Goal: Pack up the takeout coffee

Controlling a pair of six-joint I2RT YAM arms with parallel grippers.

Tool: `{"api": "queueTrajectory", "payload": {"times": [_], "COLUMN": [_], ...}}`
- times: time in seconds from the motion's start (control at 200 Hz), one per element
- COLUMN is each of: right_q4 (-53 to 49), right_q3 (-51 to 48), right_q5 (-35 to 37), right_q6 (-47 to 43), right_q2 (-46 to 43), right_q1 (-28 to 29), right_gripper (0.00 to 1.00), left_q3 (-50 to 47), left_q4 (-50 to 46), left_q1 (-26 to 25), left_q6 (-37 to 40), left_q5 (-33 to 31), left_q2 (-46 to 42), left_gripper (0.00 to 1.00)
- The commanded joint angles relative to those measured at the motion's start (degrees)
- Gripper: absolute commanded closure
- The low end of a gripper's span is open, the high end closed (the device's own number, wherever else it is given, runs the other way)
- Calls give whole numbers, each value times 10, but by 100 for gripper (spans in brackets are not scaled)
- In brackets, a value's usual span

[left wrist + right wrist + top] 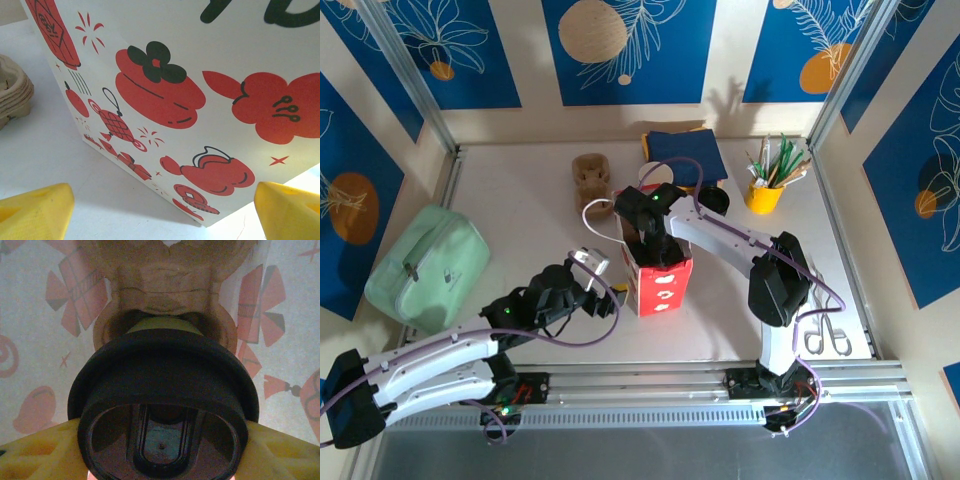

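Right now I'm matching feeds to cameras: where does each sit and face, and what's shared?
Top external: above and behind the bases, looking down on the table; left arm and right arm show.
Left wrist: beside the paper bag, facing its printed side; left fingers frame it.
Right wrist: inside the bag, looking down on the takeout coffee; right fingers clasp it.
All three share the bag.

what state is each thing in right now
paper bag: upright, top open
takeout coffee: lidded, held inside the paper bag
right gripper: shut on the takeout coffee
left gripper: open, facing the paper bag's side
green pouch: closed, lying flat
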Motion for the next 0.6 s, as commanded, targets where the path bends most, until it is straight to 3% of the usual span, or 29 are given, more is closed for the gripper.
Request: {"api": "queueTrajectory", "payload": {"times": [0.0,0.595], "right_q4": [17,11], "right_q3": [-18,-8], "right_q5": [-11,-6], "right_q6": [0,2], "right_q2": [18,27], "right_q1": [-2,-8], "right_gripper": [39,39], "left_q3": [3,16], "left_q4": [3,2], "left_q1": [-4,-4], "left_q6": [-1,0], "left_q5": [-6,2], "left_q2": [4,12], "left_gripper": [7,7]}}
